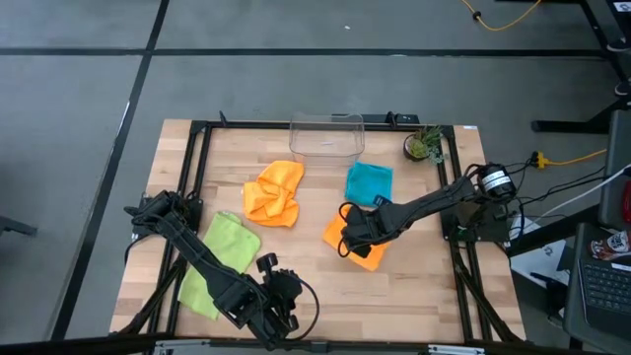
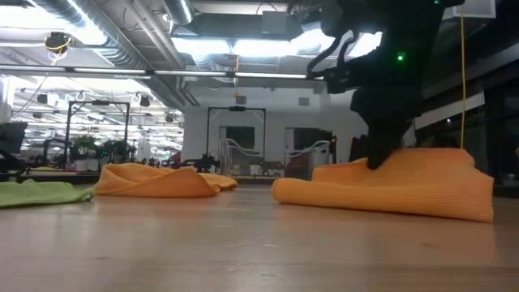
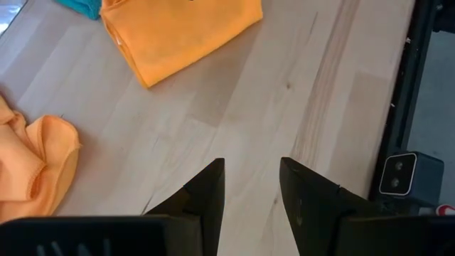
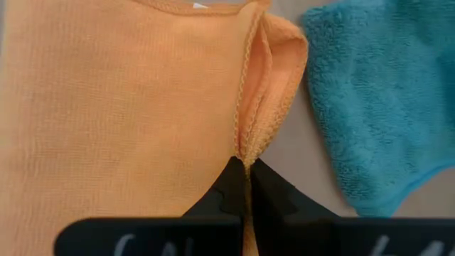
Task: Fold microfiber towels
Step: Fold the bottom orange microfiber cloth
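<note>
My right pincer [image 4: 245, 171] is clenched on a doubled hem of the folded orange towel [image 1: 357, 245] at mid-worktop; the towel's body spreads to one side of my fingertips, the teal towel [image 4: 384, 99] just beside it on the other; the pinched fold runs straight ahead of me. My left pincer [image 3: 252, 188] hangs released over bare worktop [image 3: 234, 107], farther off. Beyond the teal towel, the clear plastic bin [image 1: 326, 133] looks empty.
</note>
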`<move>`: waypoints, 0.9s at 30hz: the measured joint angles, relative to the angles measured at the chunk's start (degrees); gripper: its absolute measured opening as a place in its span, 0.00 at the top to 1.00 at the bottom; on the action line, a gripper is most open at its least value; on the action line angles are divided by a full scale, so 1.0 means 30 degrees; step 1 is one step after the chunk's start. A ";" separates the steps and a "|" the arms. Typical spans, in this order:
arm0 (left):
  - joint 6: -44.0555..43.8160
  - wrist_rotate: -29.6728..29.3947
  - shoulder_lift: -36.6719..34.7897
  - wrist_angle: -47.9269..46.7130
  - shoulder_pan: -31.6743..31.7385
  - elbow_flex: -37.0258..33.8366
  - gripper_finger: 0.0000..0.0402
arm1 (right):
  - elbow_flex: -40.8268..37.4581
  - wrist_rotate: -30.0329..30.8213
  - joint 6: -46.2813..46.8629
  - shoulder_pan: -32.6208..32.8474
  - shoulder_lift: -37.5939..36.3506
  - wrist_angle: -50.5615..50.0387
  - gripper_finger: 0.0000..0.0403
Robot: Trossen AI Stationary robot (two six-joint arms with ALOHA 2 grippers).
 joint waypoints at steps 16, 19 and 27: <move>-0.0009 -0.0044 0.0000 0.0032 0.0000 0.0000 0.68 | -0.0022 0.2658 -0.1460 -0.0080 0.0000 -0.0431 0.58; -0.0009 -0.0051 0.0000 0.0032 0.0000 0.0000 0.68 | 0.0328 0.3637 -0.0083 -0.0080 0.0007 -0.1881 0.53; -0.0038 -0.0081 0.0000 0.0097 0.0000 0.0000 0.68 | 0.0083 -0.0608 0.1871 0.1609 -0.0159 0.2614 0.52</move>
